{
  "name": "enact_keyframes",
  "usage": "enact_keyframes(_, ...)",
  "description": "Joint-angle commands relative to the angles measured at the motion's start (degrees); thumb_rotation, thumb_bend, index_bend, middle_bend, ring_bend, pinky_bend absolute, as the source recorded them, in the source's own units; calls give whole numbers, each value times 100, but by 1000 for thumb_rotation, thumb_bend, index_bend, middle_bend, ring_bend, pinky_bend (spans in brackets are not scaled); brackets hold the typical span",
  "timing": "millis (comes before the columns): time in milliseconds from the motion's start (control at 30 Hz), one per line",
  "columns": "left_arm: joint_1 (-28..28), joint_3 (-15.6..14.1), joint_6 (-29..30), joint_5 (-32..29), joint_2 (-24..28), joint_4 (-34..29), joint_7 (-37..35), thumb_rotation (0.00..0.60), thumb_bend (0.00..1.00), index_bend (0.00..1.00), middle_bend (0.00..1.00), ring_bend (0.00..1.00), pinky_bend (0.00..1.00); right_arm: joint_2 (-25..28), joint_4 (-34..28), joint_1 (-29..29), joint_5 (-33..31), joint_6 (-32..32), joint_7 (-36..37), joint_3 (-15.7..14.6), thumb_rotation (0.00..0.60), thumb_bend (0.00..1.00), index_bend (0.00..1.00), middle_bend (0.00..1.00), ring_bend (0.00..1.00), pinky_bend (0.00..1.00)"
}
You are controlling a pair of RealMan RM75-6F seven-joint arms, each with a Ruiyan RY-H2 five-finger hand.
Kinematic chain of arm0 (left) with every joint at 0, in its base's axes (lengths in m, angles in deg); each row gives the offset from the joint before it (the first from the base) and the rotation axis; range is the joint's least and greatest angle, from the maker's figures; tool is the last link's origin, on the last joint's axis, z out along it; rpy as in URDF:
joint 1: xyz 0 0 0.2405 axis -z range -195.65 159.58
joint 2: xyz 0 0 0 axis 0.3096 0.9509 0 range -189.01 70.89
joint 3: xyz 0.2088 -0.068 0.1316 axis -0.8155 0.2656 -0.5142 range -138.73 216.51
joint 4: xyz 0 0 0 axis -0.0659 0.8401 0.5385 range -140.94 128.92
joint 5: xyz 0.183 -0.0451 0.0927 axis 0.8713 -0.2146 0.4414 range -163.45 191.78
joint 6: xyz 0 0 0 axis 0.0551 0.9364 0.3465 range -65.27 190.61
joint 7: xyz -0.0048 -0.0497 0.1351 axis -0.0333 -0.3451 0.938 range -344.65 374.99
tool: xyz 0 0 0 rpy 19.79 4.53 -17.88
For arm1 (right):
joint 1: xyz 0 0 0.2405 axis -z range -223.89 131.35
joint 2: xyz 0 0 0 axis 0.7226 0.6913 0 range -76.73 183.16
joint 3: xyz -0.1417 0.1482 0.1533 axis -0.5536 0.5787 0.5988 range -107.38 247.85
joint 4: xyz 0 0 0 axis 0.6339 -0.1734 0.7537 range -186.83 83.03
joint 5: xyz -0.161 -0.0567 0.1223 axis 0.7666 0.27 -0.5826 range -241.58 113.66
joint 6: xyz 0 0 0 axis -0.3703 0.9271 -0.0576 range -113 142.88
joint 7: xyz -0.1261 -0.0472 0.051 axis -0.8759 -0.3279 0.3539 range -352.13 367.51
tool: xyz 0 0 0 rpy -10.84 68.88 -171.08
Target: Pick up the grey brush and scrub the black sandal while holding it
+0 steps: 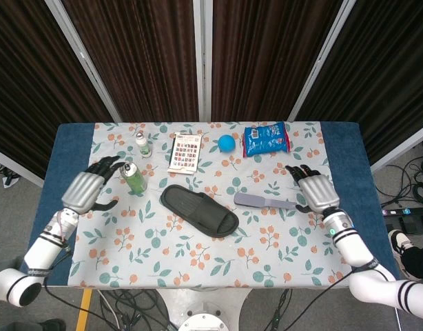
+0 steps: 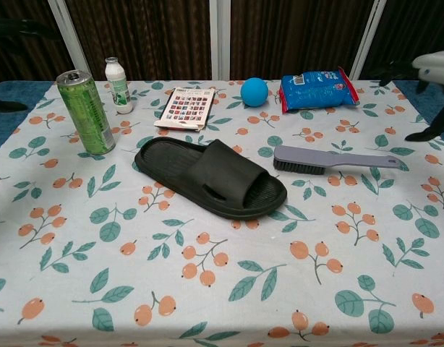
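The black sandal [image 1: 198, 209] [image 2: 210, 177] lies flat near the middle of the table. The grey brush [image 1: 263, 201] [image 2: 333, 160] lies on the cloth to its right, bristles down, with nothing holding it. My right hand [image 1: 315, 190] [image 2: 433, 69] sits just right of the brush handle's end, fingers spread and empty. My left hand [image 1: 86, 191] hovers at the table's left edge, left of the green can, fingers apart and empty; the chest view shows only a dark sliver of it.
A green can [image 1: 133, 177] [image 2: 86, 111] and a small white bottle [image 1: 141, 143] [image 2: 118, 85] stand at the left. A card booklet [image 1: 186, 152] [image 2: 185, 108], a blue ball [image 1: 227, 143] [image 2: 254, 92] and a blue snack bag [image 1: 265, 139] [image 2: 316, 89] lie along the back.
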Motion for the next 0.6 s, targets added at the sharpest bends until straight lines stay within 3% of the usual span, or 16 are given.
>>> enact_keyframes(33,-445,-159,318,-202,162,164,113,600,282,149,139,45,176,572,-197,771,579,-1070,445,-114,600,178,39,250,180,315)
enact_keyframes(100,-721,-217,532,-369,165,230,308,600,281,149,139,45,167,707,-207,1117,713,-1486,616,-215,600,178,44,270,213,365)
enact_keyframes(333,-1660,-298,1458,-805,69,59,812,600,281,149,139,45,155,782,-224,2239,1260,-2786,1291,-576,600,176,0,146,57,162)
enact_keyframes(600,-2250,-419,2306,-414,-95,-298,1241,600,273,149,139,45,147,765,-321,2870,1706,-3424,1770,-730,600,176,0,116,17,90)
